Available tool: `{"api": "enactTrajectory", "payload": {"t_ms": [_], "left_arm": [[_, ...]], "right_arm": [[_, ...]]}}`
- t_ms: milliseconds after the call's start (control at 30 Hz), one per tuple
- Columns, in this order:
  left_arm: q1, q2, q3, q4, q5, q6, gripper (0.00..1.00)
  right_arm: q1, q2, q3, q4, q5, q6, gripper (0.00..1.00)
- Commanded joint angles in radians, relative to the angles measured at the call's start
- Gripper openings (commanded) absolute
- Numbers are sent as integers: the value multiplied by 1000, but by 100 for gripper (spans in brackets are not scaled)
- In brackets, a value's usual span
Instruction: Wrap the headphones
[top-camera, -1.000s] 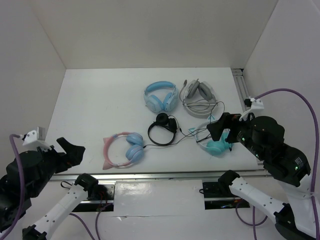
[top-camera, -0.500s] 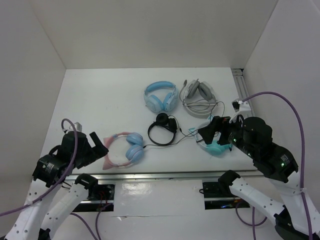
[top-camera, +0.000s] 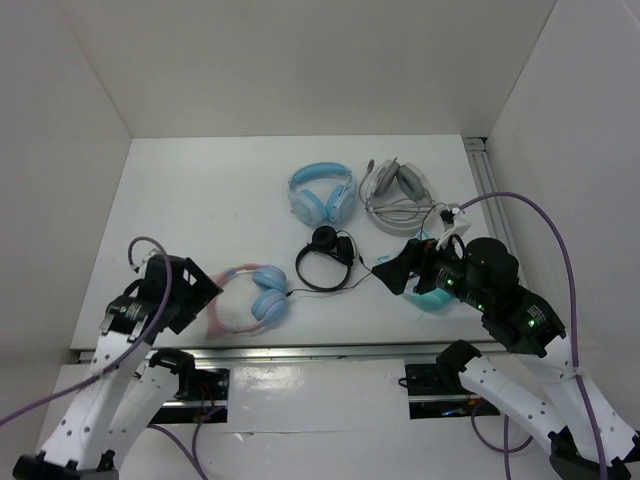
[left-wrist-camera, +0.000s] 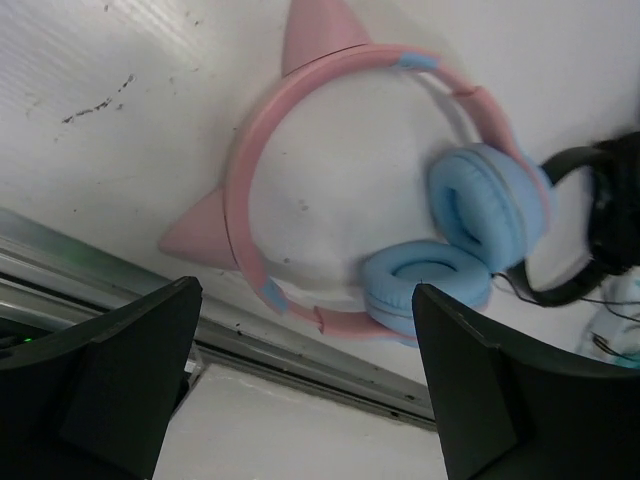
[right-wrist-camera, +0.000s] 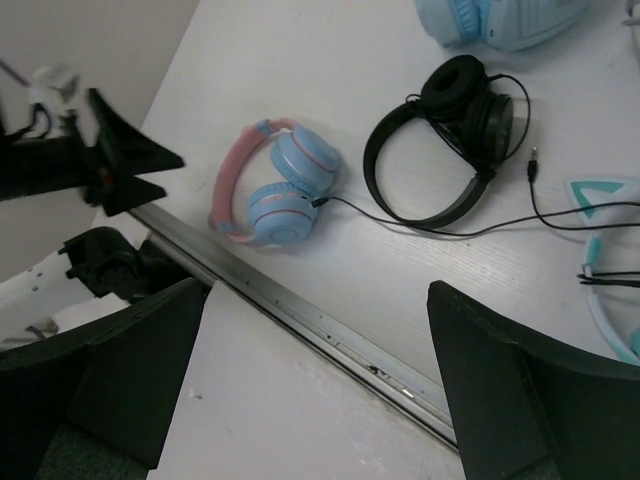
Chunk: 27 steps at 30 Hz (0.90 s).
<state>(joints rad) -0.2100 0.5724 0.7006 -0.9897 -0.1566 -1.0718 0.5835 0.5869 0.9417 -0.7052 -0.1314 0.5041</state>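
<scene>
We count five headphone sets on the white table, all lying flat. The task pair, the cat-ear headphones, sits at the near-left, just beside the metal rail at the table's front edge. It has one pink headband, two pink cat ears pointing left and two light-blue ear cups touching each other on the right side. Its thin black cable leaves a cup and runs right, toward the black headphones mid-table. We can't tell where it ends.

The other three sets are a light-blue pair and a grey-white pair at the back, and a teal-and-white pair on the right, partly hidden under the right arm.

The left gripper is above the headband's left end, fingers spread wide and holding nothing. The right gripper is up over the right side, also spread wide and empty.
</scene>
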Motion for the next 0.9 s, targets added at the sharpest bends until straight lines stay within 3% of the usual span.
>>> {"api": "enactTrajectory", "payload": {"t_ms": [0,267,433,600,867], "left_arm": [[-9,136,-50,125,-9,-78,100],[-69,170,-170,193,-179,-160,100],[-69,312,-181,282,-216,-111,98],[-59,403,-181,361,-238,-59,76],[-14,425,-224,448,-205,-17,76]], "right_arm": [[-7,1,3,134,-91,17,100],[-7,-21,-18,174,-132,27,100],[-7,-39,-38,196,-162,36,100],[-7,-50,-38,196,-162,36,100],[-7,-71,-1,176,-152,45,100]]}}
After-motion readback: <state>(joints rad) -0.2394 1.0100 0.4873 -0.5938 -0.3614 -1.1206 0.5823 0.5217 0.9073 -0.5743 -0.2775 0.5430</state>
